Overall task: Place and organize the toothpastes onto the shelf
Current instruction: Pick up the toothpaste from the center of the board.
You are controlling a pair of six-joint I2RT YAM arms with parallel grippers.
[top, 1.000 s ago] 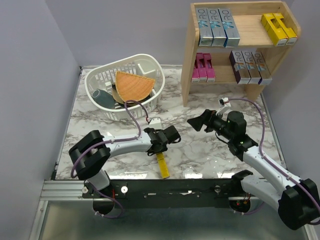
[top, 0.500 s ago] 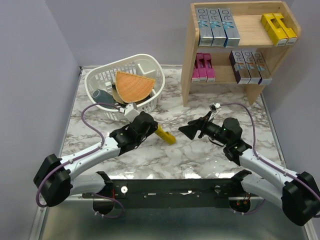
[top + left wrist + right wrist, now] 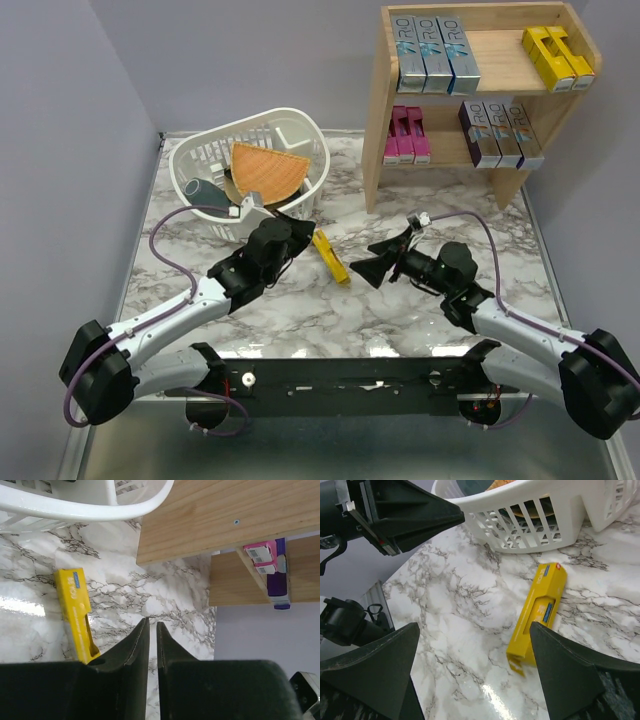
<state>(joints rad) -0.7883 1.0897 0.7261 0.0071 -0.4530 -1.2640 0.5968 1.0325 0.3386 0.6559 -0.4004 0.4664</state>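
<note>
One carton (image 3: pixel 330 257), yellow, is seen off the shelf (image 3: pixel 376 120) in the top view. It is laid flat on the table (image 3: pixel 400 310) at frame centre, between the two grippers. Its long axis is set from upper left to lower right. The left gripper (image 3: pixel 300 228) is found just beside its upper end, fingers pressed together and nothing held. The right gripper (image 3: pixel 376 260) is pointed at it from the right, fingers spread wide. Other cartons (image 3: pixel 437 55) are stood on both tiers at upper right.

From the left wrist, the carton (image 3: pixel 75 610) is shown left of the closed fingertips of the left gripper (image 3: pixel 152 626), outside them and apart. The basket (image 3: pixel 100 507) is seen at upper left, the shelf (image 3: pixel 225 510) at upper right.

From the right wrist, the carton (image 3: pixel 537 612) is framed between the spread fingers of the right gripper (image 3: pixel 474 630), nearer the right-hand one. Its long axis is run from upper right to lower left, so its narrow width is crossed by the closing line. The basket (image 3: pixel 545 515) is seen just above it, and the left gripper (image 3: pixel 452 516) at upper left.

The right arm is judged the better placed for the pick, since its opening is already turned toward the carton.
</note>
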